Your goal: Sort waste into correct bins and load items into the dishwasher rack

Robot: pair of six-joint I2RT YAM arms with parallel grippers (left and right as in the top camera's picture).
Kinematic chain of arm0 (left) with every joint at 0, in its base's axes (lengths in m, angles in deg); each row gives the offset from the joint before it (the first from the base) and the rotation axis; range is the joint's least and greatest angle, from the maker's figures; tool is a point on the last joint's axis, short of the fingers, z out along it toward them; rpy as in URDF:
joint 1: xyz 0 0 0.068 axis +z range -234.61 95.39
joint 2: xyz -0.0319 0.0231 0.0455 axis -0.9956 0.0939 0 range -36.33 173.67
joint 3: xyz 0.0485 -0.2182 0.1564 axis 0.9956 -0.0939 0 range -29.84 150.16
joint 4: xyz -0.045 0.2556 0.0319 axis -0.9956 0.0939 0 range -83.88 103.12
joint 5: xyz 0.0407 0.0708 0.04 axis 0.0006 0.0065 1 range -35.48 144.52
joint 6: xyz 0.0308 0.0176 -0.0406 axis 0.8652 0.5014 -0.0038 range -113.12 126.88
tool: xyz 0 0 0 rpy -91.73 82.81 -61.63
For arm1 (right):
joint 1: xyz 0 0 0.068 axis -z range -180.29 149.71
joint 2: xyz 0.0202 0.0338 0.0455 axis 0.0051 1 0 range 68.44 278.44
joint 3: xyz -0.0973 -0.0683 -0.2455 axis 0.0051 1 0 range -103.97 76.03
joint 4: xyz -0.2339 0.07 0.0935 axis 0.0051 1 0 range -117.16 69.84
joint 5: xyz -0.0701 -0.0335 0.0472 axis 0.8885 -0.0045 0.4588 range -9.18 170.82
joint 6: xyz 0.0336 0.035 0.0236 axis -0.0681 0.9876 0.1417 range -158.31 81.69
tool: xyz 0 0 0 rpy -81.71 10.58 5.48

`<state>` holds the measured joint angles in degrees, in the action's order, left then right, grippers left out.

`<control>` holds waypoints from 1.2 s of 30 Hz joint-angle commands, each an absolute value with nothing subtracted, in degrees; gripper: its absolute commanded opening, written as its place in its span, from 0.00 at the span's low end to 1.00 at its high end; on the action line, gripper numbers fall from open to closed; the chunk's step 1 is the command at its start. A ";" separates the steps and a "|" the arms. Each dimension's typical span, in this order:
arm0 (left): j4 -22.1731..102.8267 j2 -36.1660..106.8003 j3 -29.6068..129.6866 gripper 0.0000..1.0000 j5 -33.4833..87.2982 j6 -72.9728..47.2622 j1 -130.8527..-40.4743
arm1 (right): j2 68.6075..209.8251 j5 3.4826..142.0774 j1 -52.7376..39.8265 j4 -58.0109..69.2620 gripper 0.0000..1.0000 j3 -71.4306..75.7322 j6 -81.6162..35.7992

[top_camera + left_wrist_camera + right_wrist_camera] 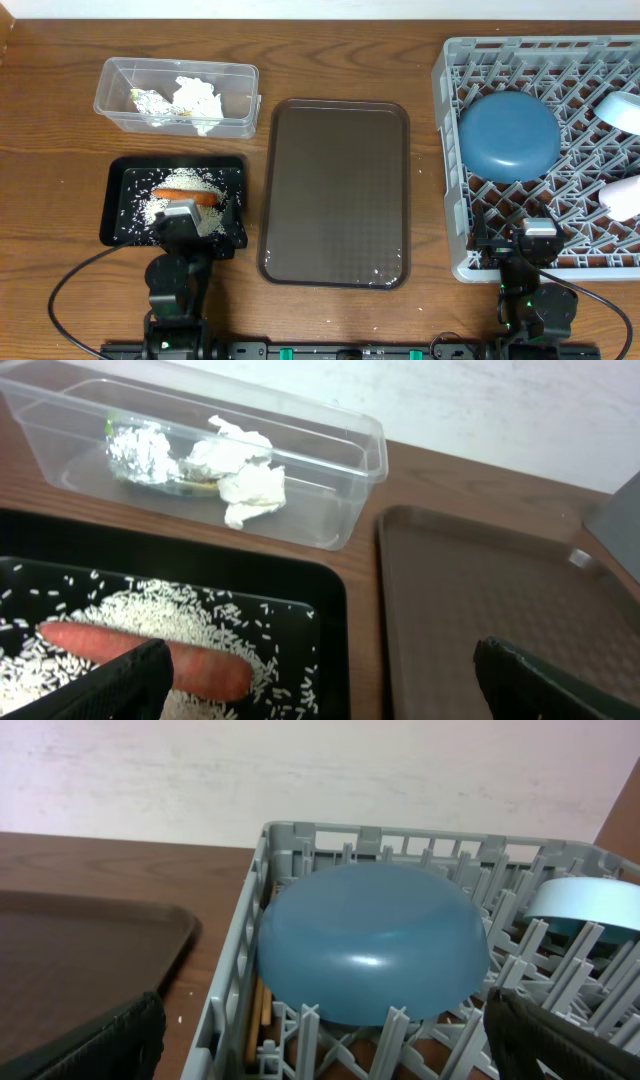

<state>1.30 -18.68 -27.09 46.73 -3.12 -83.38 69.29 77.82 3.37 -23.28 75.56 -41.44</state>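
Observation:
The clear tub (110, 105) holds the foil wrapper (148, 101) and the white napkin (197, 97); both also show in the left wrist view, wrapper (138, 450) and napkin (243, 465). The black tray (112, 215) holds rice (190, 182) and the carrot (185, 195). The grey rack (450, 150) holds the dark-blue bowl (510, 135) upside down, the light-blue bowl (620, 108), the white cup (625, 198), and the chopsticks (262, 1010) by its left wall. My left gripper (320, 685) is open above the black tray's right edge. My right gripper (325, 1045) is open above the rack's front left corner.
The brown serving tray (335, 190) lies between the black tray and the rack, with a few stray rice grains near its front edge. Cables run from both grippers out toward the table's front corners.

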 commanded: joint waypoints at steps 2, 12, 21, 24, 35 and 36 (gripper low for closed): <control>0.62 -24.47 -29.52 0.98 46.38 -1.65 -83.42 | 68.94 77.58 3.50 -23.11 0.99 75.71 -40.50; 9.91 -36.14 -29.61 0.98 51.23 -0.36 -83.42 | 68.94 77.58 3.50 -23.11 0.99 75.71 -40.50; 10.15 -36.23 -29.61 0.98 51.85 5.10 -83.42 | 68.94 77.58 3.50 -23.11 0.99 75.71 -40.53; 10.15 -36.23 -29.61 0.98 52.20 5.36 -83.42 | 68.94 77.58 3.50 -23.13 0.99 75.71 -40.50; 10.09 -36.08 -29.61 0.98 52.20 5.34 -83.42 | 68.94 77.58 3.50 -23.11 0.99 75.71 -40.53; 10.09 -36.08 -29.61 0.98 52.20 5.34 -83.42 | 68.94 77.58 3.50 -23.11 0.99 75.71 -40.50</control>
<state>7.62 -35.69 -28.89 51.47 4.18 -83.38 69.29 77.84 3.37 -23.28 75.56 -41.42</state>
